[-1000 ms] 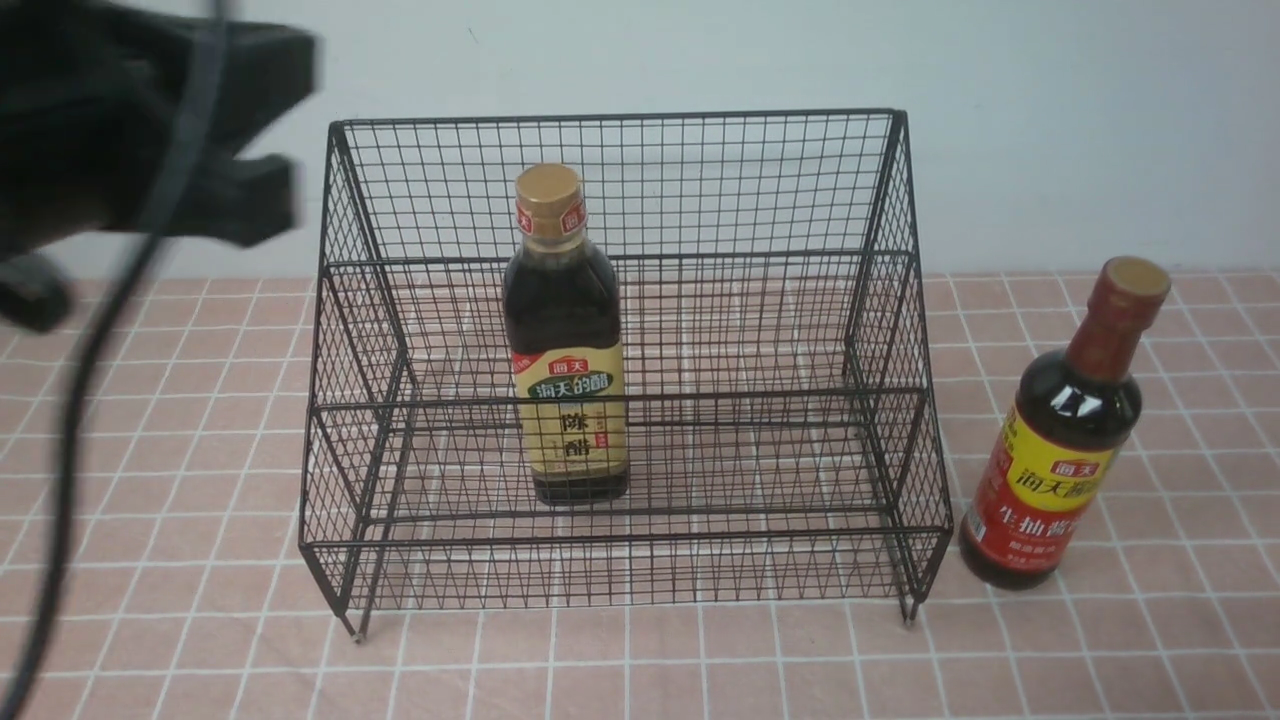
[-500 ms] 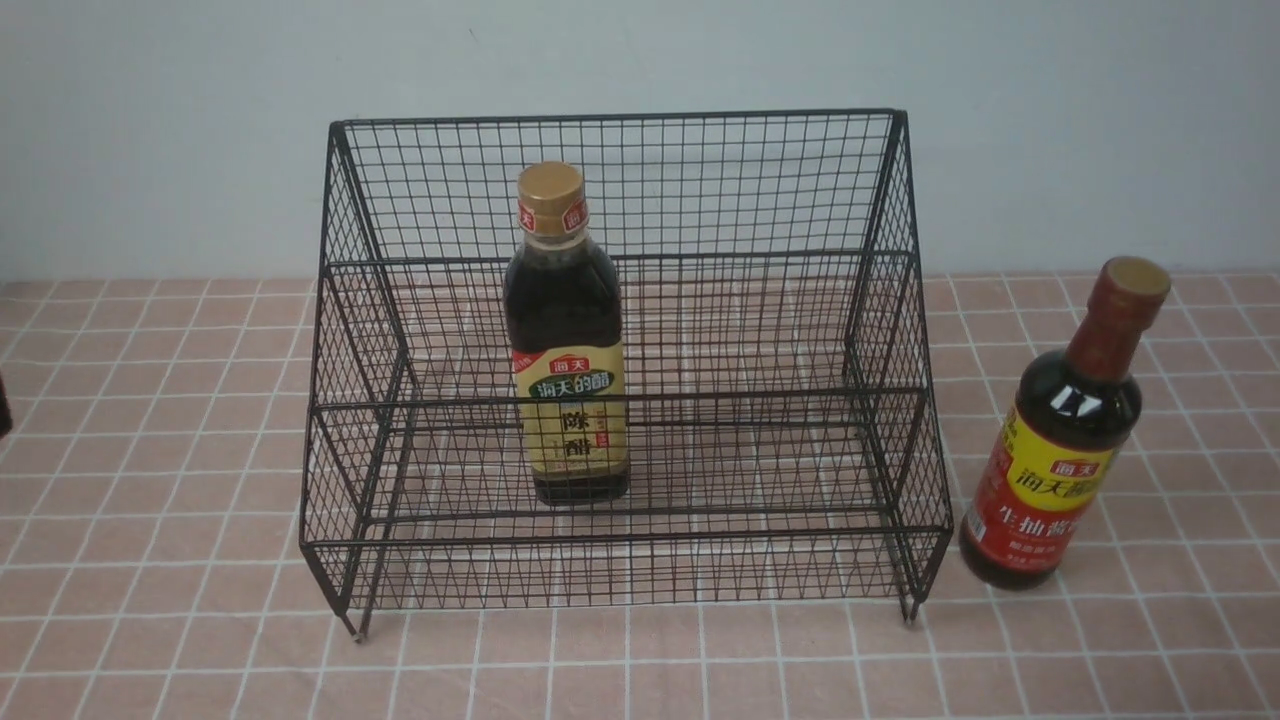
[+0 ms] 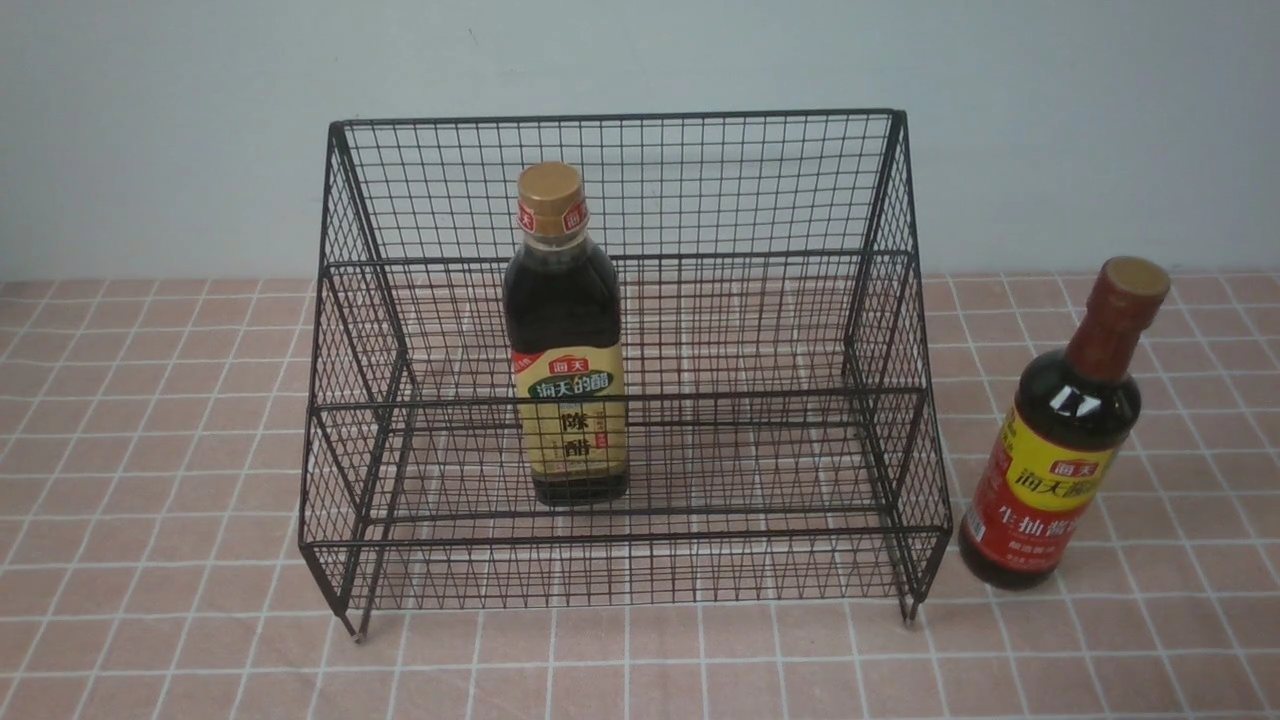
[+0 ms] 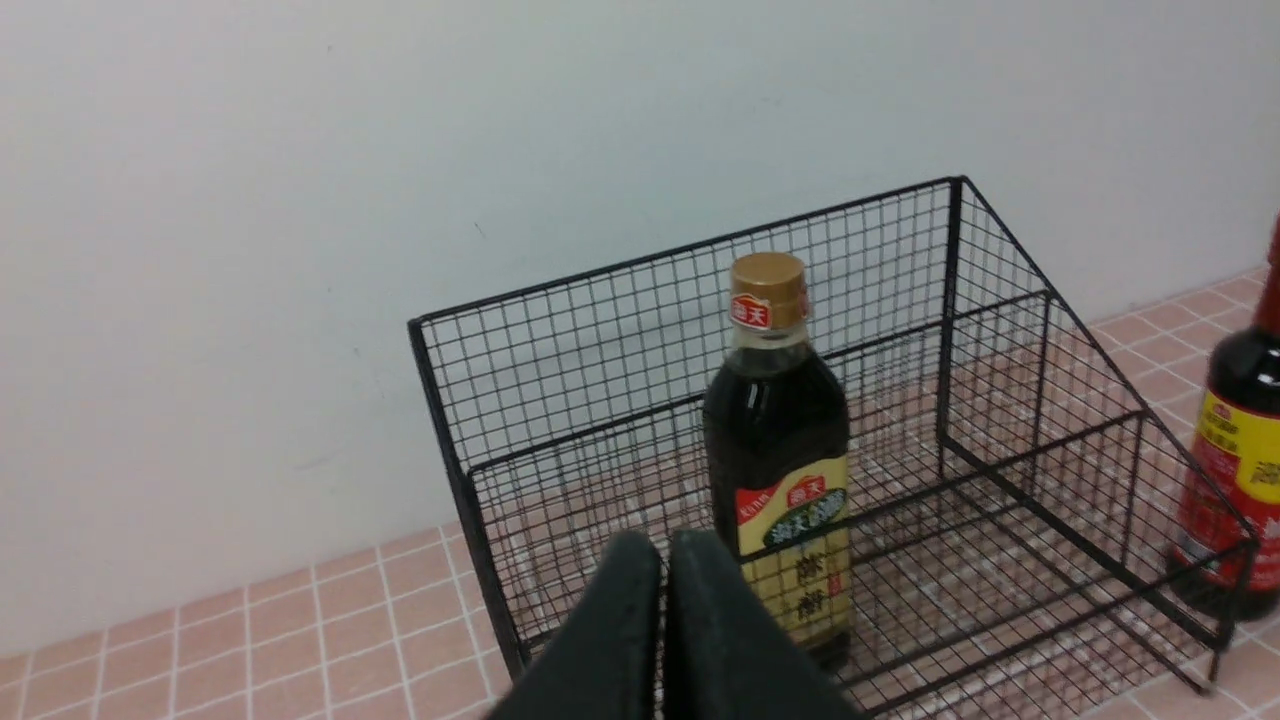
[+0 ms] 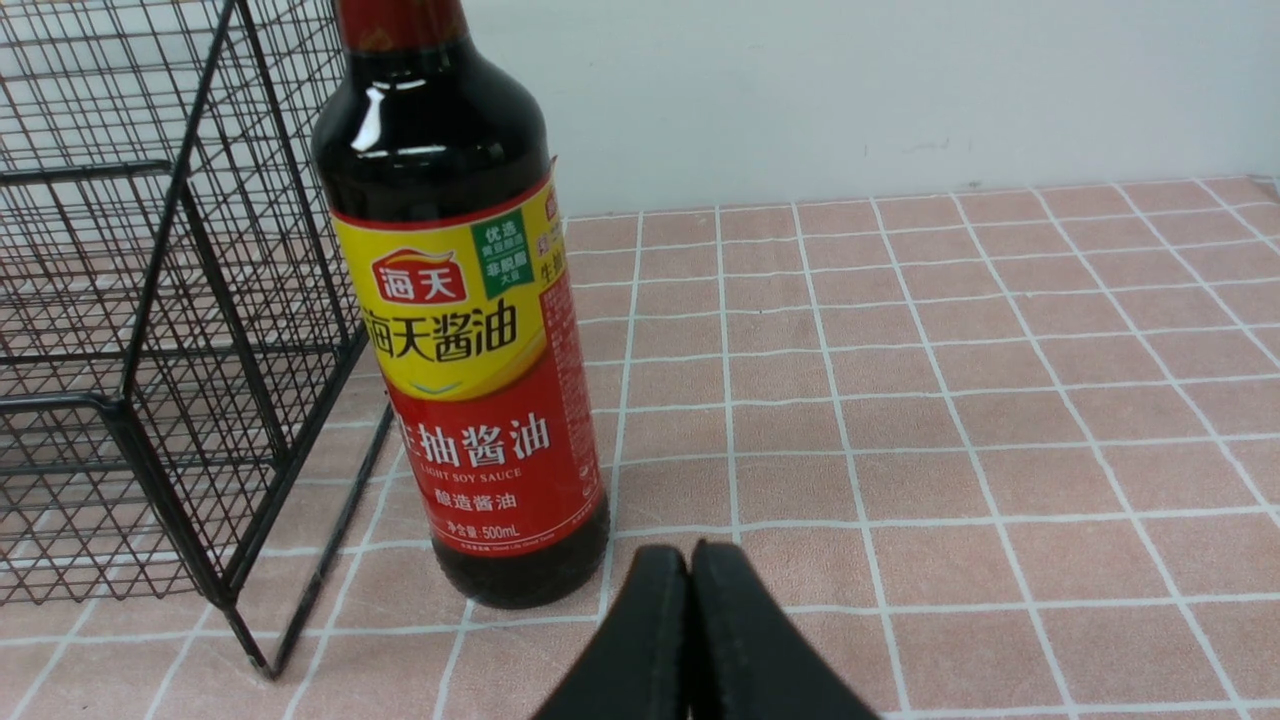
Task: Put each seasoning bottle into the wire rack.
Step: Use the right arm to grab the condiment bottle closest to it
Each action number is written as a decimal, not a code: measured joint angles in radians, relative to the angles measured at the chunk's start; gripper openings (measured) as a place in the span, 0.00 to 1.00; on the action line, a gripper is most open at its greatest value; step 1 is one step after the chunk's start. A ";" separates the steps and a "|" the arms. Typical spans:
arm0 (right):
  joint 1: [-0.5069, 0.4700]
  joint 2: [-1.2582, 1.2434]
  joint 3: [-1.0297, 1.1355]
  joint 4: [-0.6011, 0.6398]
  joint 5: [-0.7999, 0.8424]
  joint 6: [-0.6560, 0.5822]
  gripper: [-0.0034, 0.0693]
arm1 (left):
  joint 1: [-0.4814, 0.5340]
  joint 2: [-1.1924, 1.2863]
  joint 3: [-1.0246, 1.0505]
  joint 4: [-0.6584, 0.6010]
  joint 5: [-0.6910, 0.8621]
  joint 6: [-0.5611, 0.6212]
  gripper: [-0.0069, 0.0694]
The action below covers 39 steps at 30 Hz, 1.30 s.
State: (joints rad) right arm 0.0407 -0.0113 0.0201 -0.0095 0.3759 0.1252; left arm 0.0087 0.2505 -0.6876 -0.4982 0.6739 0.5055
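Two seasoning bottles, one wire rack (image 3: 620,117), two grippers.

Bottle count: 2, both dark liquid, both upright.
- The gold-cap bottle (image 3: 566,400), squarish with a tan label, is inside the rack. It stands on what looks like the lower front tier, slightly left of the rack's middle. Nothing touches it.
- The red-label bottle (image 3: 1055,470), round with a long neck, a red-yellow label and a reddish neck wrap, is outside the rack. It stands on the tiled tabletop (image 3: 150,450) just beside the rack's right front corner, apart from the wire.

Rack count: 1. It is black mesh with a tall back and sloped sides, and it sits close to the pale wall (image 3: 1050,150). It holds one bottle.

Gripper count: 2, neither visible in the front view.
- The left gripper (image 4: 663,552) has its fingers pressed fully together and grips nothing. Its wrist view looks at the rack and the gold-cap bottle from the left side.
- The right gripper (image 5: 688,560) also has its fingers fully together and empty. It is well above the tiles, in front of the red-label bottle and not touching it.
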 joint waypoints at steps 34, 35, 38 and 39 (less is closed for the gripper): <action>0.000 0.000 0.000 0.000 0.000 -0.004 0.03 | -0.102 -0.262 0.711 0.498 -0.288 -0.479 0.08; 0.000 0.000 0.000 0.000 0.000 -0.004 0.03 | -0.102 -0.262 0.711 0.498 -0.288 -0.479 0.08; 0.000 0.000 0.000 0.000 0.000 -0.004 0.03 | -0.102 -0.262 0.711 0.498 -0.288 -0.479 0.08; 0.000 0.000 0.000 0.000 0.000 -0.004 0.03 | -0.102 -0.262 0.711 0.498 -0.288 -0.479 0.08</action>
State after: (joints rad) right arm 0.0407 -0.0113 0.0201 -0.0095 0.3761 0.1210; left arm -0.0930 -0.0120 0.0232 0.0000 0.3864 0.0265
